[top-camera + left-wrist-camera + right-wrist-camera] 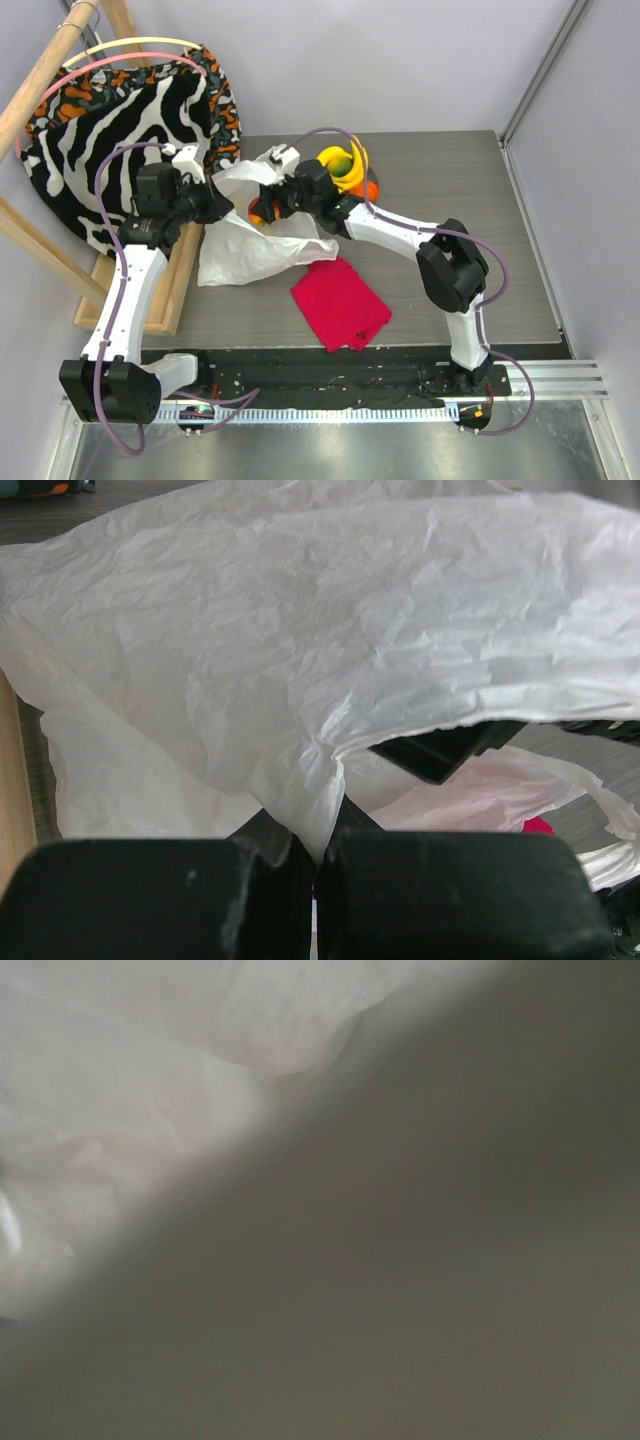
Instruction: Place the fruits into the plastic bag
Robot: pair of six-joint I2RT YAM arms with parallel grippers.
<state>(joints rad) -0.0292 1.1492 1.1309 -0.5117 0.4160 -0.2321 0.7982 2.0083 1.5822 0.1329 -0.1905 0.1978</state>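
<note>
Grey wood-grain table [450, 200] stretches away from your two arm bases. Nearest you lies a red folded cloth [340, 303], flat, with its far corner just beside the plastic bag [250, 255]. The bag sprawls crumpled and white across the middle left of the table, and its mouth is lifted toward the far side.

Your left gripper [315, 855] is fully closed, pinching a fold of the bag's thin film between its pads and holding that edge up. Your right gripper [266, 208] reaches in at the bag's mouth with its jaws standing wide. An orange fruit [259, 213] sits right at its tip, but you cannot tell whether it is gripped. The right wrist view is only blur and pale film.

Just past that arm the other fruits cluster together: yellow bananas [338, 156] curl around a green fruit [343, 168], with a red-orange fruit [372, 190] beside them. Far left, zebra-striped fabric [150, 110] hangs against a wooden frame [40, 85].
</note>
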